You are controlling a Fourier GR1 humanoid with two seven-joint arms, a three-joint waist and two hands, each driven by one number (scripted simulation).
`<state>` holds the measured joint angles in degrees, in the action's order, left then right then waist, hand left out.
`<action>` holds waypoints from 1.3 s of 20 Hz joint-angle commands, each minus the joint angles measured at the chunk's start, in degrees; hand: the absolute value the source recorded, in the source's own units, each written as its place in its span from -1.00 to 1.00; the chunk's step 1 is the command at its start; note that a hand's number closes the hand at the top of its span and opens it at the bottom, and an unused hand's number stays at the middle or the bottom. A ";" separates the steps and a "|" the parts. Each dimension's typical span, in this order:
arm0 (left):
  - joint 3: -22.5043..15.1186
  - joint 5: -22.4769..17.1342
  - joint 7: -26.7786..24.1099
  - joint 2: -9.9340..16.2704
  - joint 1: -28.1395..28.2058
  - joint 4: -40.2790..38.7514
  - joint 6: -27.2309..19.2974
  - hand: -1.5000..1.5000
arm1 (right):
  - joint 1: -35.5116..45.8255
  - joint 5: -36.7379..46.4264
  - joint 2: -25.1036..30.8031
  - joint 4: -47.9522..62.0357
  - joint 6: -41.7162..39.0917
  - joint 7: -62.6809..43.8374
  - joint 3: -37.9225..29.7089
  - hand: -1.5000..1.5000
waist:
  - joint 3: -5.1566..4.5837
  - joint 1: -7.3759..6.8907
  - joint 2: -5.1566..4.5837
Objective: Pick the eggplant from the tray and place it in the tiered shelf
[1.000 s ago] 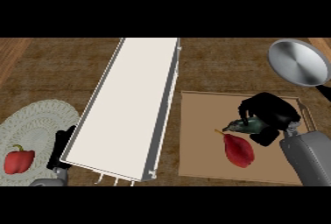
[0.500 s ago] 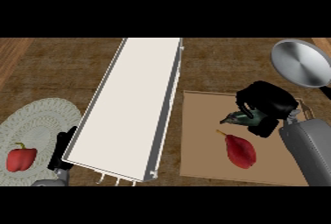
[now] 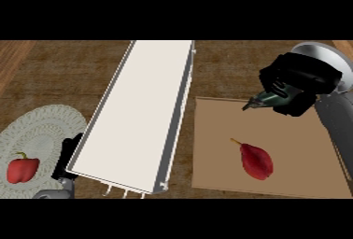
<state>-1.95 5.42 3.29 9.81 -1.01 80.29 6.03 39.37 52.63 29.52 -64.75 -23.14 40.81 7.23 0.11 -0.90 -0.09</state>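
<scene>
My right hand is shut on the eggplant. Only its green stem end and a bit of dark body stick out to the left of the curled fingers. The hand hangs over the far edge of the brown tray, clear of its surface. The tiered shelf, long and white, runs slantwise from the lower left to the top middle, to the left of the tray. At the shelf's near left corner my left hand rests open, partly hidden.
A red pointed pepper lies in the middle of the tray. A red bell pepper sits on a pale patterned plate at the left. A silver pan stands behind my right hand.
My right hand has risen from beside the red pepper and moved toward the tray's far edge, carrying the eggplant. The left hand has stayed still.
</scene>
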 commanded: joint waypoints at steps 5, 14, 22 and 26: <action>-0.48 0.13 1.36 -0.36 2.67 2.92 -0.15 0.00 | 7.93 -16.56 -2.07 0.45 -10.50 -0.95 -12.12 1.00 | -0.10 0.60 0.43; -1.03 1.18 1.50 -1.56 1.73 1.15 -0.35 0.00 | 24.51 -23.41 -9.93 0.44 -14.66 -23.51 -14.21 1.00 | -0.15 0.47 0.20; 0.10 1.34 -1.93 -1.32 2.74 -0.53 -0.03 0.00 | 34.66 -20.55 -18.27 8.49 -6.94 -31.00 -12.76 1.00 | -0.15 -0.02 0.06; 1.12 -0.41 0.14 0.51 0.35 0.39 2.79 0.00 | 38.85 -16.43 -22.60 16.71 -0.35 -28.82 -10.02 1.00 | -0.16 -0.72 -0.26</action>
<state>-1.23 5.69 3.03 9.52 -0.55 80.79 7.32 75.13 33.70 10.48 -53.07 -27.37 11.69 -4.85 0.00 -1.30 -0.13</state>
